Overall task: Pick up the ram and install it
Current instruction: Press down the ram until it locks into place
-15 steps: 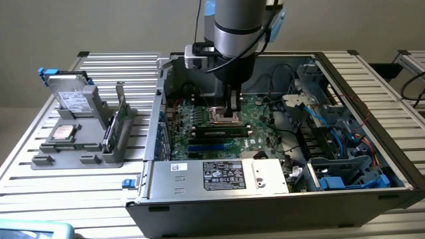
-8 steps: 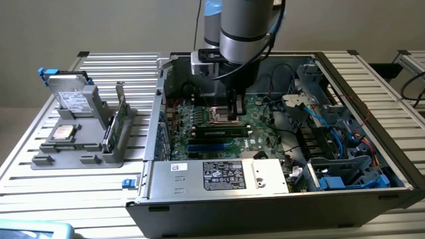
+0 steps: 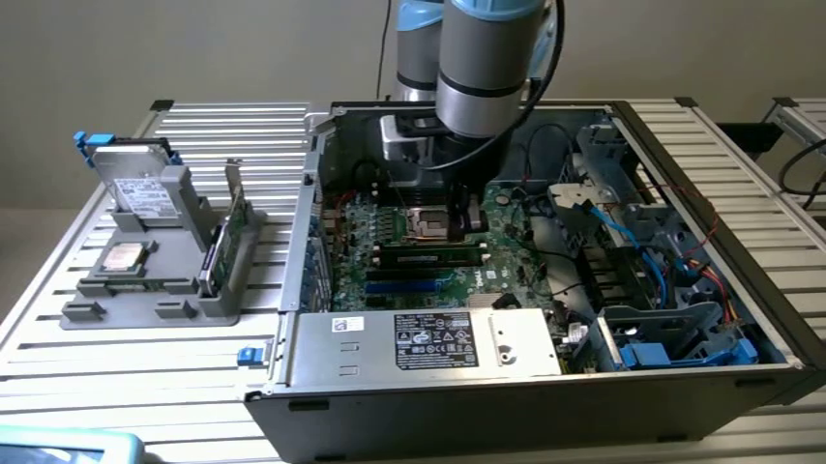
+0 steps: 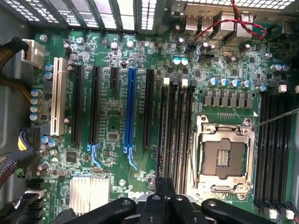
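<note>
"Looking into the open computer case, where is the ram?"

"It is on the motherboard. It stands on its long edge in one of the black slots just beside the processor socket, on the side toward the power supply. From the exterior view I cannot tell whether its latches are closed."

"And the pincer?"

"It hangs over the board on the end of the arm, which reaches down into the case. The wrist view shows its black fingers drawn together in the middle. I see nothing green between them, so it looks closed and empty. It lies over the end of the black memory slots, next to the socket, and it is apart from the board."

"What else is on the board?"

"A long blue slot sits between black ones, a white slot lies farther out, and there is a silver ribbed heatsink."

"And outside the case?"

"A grey holder sits on the slatted worktop at the exterior view's left, well apart from the pincer. In it a larger green expansion card stands upright. A square silver processor chip lies flat there, and a drive leans at the back."
</note>
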`<state>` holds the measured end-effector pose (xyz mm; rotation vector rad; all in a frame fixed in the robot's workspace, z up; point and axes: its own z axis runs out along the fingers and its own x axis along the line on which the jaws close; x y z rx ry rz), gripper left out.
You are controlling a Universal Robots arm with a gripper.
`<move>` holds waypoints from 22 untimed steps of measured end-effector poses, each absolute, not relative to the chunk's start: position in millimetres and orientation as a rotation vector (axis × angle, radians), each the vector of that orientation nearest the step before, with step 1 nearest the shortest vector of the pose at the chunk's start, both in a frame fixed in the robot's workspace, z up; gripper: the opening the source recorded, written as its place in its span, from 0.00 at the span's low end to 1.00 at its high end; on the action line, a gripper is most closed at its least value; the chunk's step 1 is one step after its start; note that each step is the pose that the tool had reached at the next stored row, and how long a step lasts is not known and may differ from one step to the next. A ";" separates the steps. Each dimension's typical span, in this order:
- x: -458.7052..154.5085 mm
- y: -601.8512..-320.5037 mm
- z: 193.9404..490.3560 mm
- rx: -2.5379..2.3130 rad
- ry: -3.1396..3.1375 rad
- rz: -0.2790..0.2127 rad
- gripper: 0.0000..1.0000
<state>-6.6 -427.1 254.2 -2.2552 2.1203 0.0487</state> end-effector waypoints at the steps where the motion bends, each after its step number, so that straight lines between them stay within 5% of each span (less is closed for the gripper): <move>1: -6.4 -427.1 252.3 -2.269 2.106 0.049 0.11; 22: 3.1 -427.2 230.2 -2.391 2.020 0.117 0.11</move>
